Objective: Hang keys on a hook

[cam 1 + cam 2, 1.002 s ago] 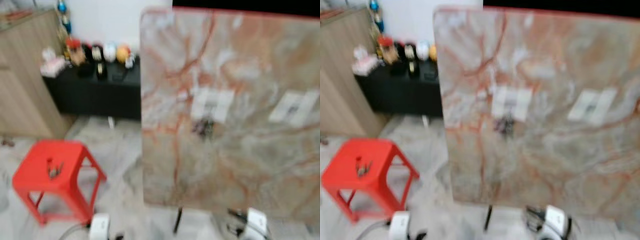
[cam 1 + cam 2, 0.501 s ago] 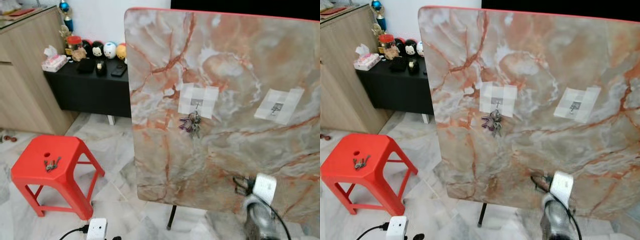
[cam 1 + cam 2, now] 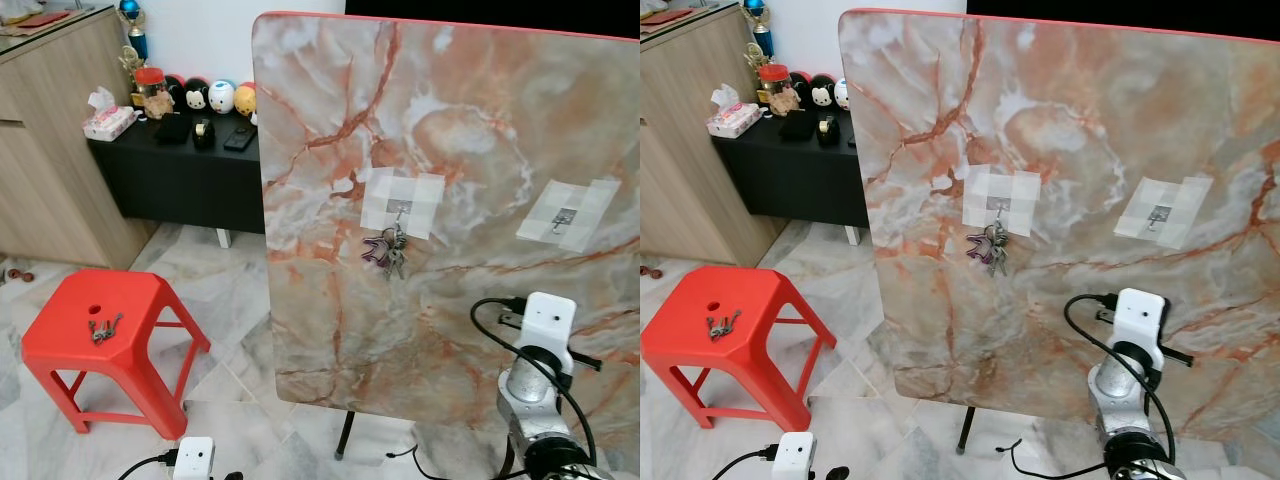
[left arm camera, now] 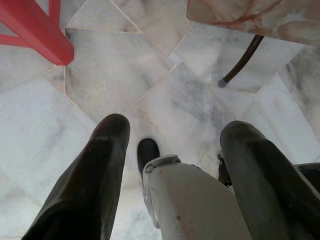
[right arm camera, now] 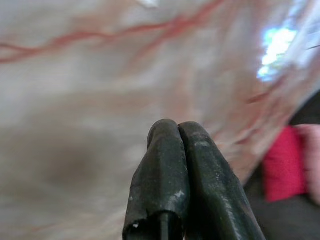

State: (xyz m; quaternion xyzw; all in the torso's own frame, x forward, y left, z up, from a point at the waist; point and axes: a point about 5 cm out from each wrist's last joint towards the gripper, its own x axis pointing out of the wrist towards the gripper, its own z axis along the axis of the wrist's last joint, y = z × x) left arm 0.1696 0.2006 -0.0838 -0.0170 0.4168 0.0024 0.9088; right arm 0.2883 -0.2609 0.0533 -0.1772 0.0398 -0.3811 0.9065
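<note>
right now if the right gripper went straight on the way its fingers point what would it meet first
Probably the upright marble-patterned board: the right gripper, fingers shut with nothing between them, points at its red-veined face. Depth is unclear because the wrist view is blurred.

The upright board (image 3: 450, 200) has a glossy marble-look face. Metal keys (image 3: 385, 253) hang below pale matt tape (image 3: 402, 203). The red stool (image 3: 105, 340) looks like smooth plastic, the cabinet (image 3: 50, 140) wood-grained, and the floor (image 3: 235, 340) probably polished marble tile.
</note>
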